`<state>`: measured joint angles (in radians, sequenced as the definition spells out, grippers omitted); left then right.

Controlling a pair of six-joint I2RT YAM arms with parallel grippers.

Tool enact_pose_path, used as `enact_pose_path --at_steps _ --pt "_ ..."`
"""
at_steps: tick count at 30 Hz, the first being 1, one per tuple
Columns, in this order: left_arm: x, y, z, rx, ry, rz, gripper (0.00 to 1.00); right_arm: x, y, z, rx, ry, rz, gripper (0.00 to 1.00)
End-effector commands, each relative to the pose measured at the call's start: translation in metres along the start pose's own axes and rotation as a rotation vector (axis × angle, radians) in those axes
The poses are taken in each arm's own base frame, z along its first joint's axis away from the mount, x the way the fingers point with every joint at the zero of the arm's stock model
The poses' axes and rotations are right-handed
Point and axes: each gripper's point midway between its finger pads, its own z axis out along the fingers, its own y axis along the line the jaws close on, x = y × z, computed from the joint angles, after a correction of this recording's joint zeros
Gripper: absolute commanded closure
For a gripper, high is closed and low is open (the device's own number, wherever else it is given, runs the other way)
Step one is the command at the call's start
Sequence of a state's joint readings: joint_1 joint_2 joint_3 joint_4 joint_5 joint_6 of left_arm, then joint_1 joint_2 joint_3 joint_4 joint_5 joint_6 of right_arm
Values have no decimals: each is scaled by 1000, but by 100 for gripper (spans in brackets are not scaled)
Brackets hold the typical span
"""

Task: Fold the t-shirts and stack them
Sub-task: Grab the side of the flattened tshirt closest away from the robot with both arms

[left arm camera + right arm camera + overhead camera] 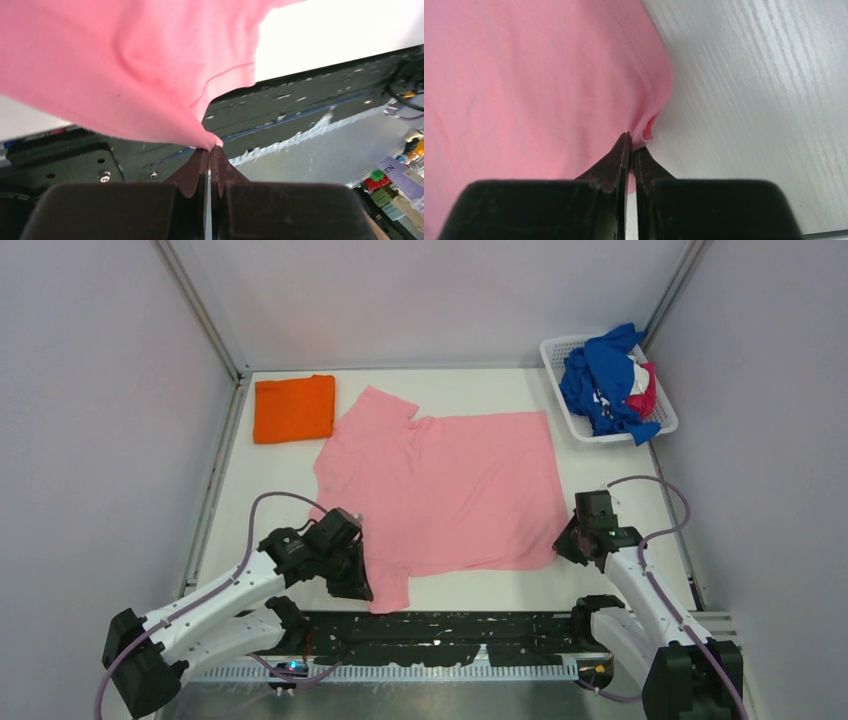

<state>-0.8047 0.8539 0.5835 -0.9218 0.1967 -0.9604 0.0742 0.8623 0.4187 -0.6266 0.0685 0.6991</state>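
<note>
L hand (210, 149) clenched on a pinch of the light pink cotton t-shirt (450, 490), lower left of the overhead view by the sleeve. R hand (630, 142) clenched on its lower-right hem corner. Tee lies spread mid white worktop (480, 588). Soft, light, floppy I'd say; will sag btwn grips, so take corners/hems. Wrist views show fabric actually nipped. Only overhead shows folded orange tee (294, 408) upper left and white slatted basket (556, 350) w/ blue tees (598, 380) upper right.

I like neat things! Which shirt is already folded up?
The orange t-shirt, a neat square at the far left. The pink t-shirt lies spread flat, and the blue t-shirt is bunched in the basket.
</note>
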Motion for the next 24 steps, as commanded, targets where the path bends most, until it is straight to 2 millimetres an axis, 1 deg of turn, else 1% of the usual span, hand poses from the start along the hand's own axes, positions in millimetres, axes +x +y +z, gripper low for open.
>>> enact_pose_path --at_steps 1,6,8,9,13,14,18,24 --pt "-40 -39 -16 120 -97 103 100 -22 26 -11 -87 -35 -53 90" --pt "-78 -45 -22 141 -153 82 100 -34 37 -13 -99 -38 -71 91" --pt "-92 -50 -26 176 -169 63 100 -36 47 -15 -128 -21 -81 91" --pt "-100 -52 -29 188 -183 50 100 -41 51 -18 -134 -23 -86 91" --pt "-133 -57 -42 228 -245 12 100 -50 58 -19 -118 -8 -107 91" --pt "-142 -59 -47 239 -260 1 100 -55 62 -22 -127 -15 -111 91" --pt "-166 -61 -58 254 -275 -52 100 -60 68 -22 -118 8 -122 91" --pt "-194 -60 -63 235 -257 -92 100 -74 79 -24 -118 11 -141 91"
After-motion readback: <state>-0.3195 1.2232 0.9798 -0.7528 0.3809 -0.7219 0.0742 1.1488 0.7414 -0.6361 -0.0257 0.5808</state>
